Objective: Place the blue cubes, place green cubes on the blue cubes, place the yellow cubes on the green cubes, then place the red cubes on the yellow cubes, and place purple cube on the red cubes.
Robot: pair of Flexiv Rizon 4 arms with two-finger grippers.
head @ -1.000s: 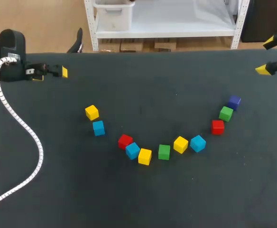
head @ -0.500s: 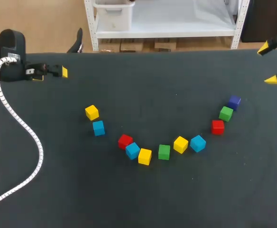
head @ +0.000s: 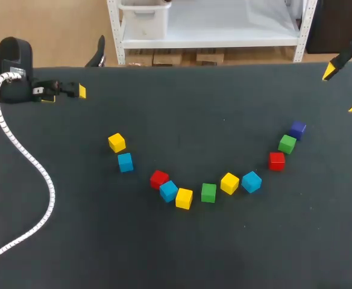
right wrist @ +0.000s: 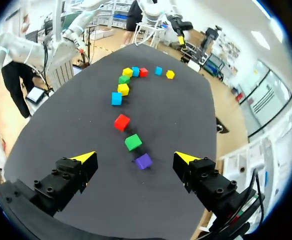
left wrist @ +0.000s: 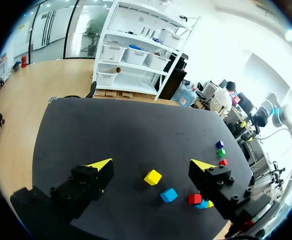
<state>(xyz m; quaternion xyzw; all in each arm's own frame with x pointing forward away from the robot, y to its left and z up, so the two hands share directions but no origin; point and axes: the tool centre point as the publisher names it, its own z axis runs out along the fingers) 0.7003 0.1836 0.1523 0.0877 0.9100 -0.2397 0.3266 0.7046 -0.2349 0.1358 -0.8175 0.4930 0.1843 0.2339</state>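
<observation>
Several cubes lie in a curved row on the black table (head: 182, 114). From left they run yellow cube (head: 116, 142), blue cube (head: 125, 162), red cube (head: 159, 179), blue, yellow, green cube (head: 208, 192), yellow, blue, red, green, then the purple cube (head: 297, 129). None is stacked. My left gripper (head: 66, 94) stands open at the far left edge, well away from them; its wrist view has the yellow cube (left wrist: 152, 177) and blue cube (left wrist: 168, 195) ahead. My right gripper (head: 343, 89) is open above the far right edge; the purple cube (right wrist: 143, 161) lies ahead of it, well off from its fingers, untouched.
A white ribbed cable (head: 25, 158) trails from my left arm across the table's left side. A white shelf unit stands beyond the far edge.
My right gripper's yellow tips have shifted at the far right edge, the lower one down and to the right. The left arm and the cubes have kept still.
</observation>
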